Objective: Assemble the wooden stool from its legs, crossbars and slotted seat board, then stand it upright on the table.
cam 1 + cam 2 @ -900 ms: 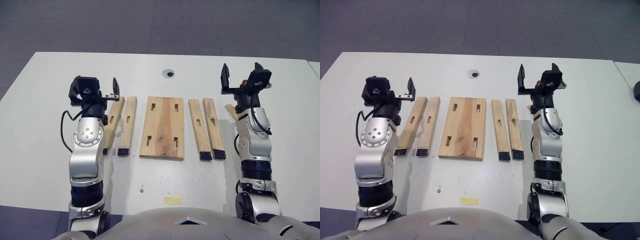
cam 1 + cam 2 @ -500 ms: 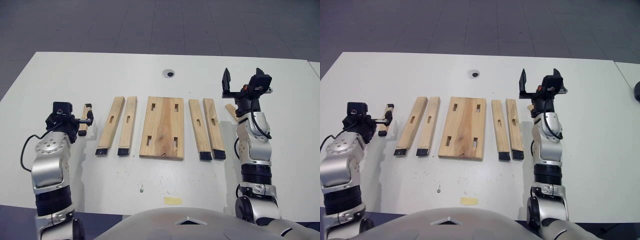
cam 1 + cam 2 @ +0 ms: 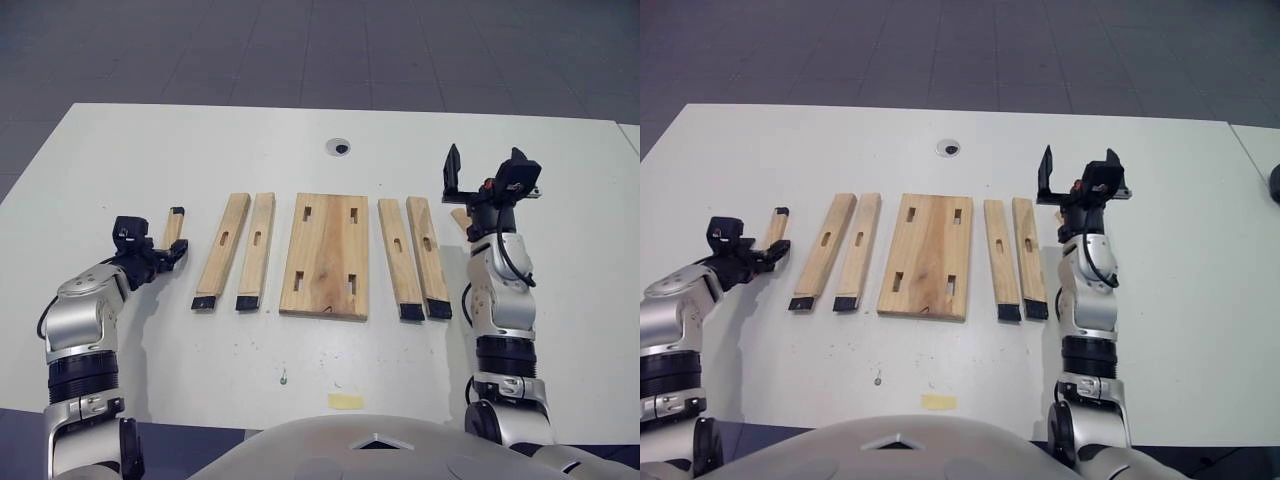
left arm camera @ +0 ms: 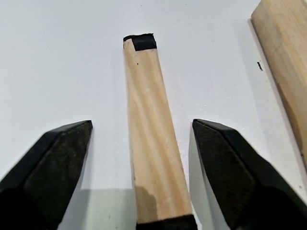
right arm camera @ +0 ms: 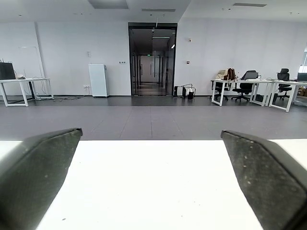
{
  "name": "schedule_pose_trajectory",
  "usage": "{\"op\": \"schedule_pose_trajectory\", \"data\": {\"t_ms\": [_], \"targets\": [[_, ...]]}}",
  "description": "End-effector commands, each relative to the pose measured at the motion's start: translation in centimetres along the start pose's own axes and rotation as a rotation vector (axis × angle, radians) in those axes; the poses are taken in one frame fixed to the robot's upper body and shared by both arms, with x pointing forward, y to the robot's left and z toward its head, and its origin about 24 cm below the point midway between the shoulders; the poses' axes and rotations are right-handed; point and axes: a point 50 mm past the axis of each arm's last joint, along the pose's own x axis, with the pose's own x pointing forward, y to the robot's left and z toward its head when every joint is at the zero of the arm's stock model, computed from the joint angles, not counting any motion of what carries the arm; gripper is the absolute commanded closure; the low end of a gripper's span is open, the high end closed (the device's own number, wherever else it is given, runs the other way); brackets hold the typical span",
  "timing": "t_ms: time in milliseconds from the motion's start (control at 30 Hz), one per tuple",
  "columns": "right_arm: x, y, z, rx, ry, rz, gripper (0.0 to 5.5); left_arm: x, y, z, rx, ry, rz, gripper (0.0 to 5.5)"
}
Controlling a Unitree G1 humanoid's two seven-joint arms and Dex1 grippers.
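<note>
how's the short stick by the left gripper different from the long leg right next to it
The short stick is much shorter and slimmer than the leftmost leg. The leg has a slot in its face; the stick shows none. The stick is black at both ends, the leg only at its near end. The stick lies between the open fingers of the left gripper; the leg lies free. Both are pale wood, flat on the table.
</note>
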Motion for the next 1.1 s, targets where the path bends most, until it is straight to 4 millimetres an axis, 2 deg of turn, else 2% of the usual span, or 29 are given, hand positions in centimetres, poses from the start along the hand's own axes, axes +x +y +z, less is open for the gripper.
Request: {"op": "schedule_pose_trajectory", "data": {"t_ms": [33,133,300,400,500,567,600,700,767,800,867,900,967,1033,1100], "targets": [[-0.3,0.1,0.0,0.001,0.0,-0.006,0.1,0.1,-0.6,-3.1,0.035,0.138,-0.017,2.36],[0.0,0.1,0.1,0.004,0.0,-0.006,0.1,-0.1,-0.7,-4.7,0.049,0.191,-0.018,2.88],[0.1,0.3,0.2,-0.001,-0.003,0.001,0.1,0.0,-0.7,-6.2,0.074,0.239,-0.015,3.65],[0.2,0.3,0.2,-0.002,-0.002,0.002,0.1,0.0,-0.6,-6.4,0.088,0.242,-0.007,4.11],[0.2,0.3,0.2,-0.002,-0.003,-0.001,0.1,0.1,-0.9,-5.4,0.102,0.189,-0.008,4.2],[0.3,0.3,0.2,0.001,-0.002,0.003,0.1,0.2,-0.9,-3.9,0.12,0.113,0.007,4.2],[0.4,0.4,0.3,0.008,-0.003,0.019,0.1,0.1,-0.8,-2.5,0.132,0.045,0.034,4.2],[0.9,1.1,0.7,0.071,0.012,0.122,0.1,-0.8,-1.3,3.7,0.207,-0.23,0.126,4.2],[1.2,2.3,1.6,0.25,0.042,0.265,0.1,-2.0,-3.6,8.6,0.277,-0.459,0.112,4.2],[1.1,3.1,2.4,0.406,0.061,0.369,0.1,-2.7,-5.0,10.7,0.299,-0.561,0.08,4.2],[0.4,4.8,4.8,0.636,0.079,0.646,0.1,-4.2,-8.3,13.7,0.381,-0.725,-0.023,4.2],[-0.2,5.5,5.9,0.719,0.078,0.762,0.1,-4.6,-9.9,14.4,0.409,-0.77,-0.099,4.2],[-0.8,6.2,7.3,0.828,0.076,0.885,0.1,-4.9,-12.5,14.8,0.439,-0.81,-0.23,4.2],[-1.1,7.0,7.7,0.881,0.101,0.914,0.1,-5.0,-14.6,14.3,0.447,-0.809,-0.347,4.2],[-1.0,7.6,7.1,0.914,0.159,0.898,0.1,-5.0,-16.2,13.8,0.451,-0.806,-0.428,4.2]]}}
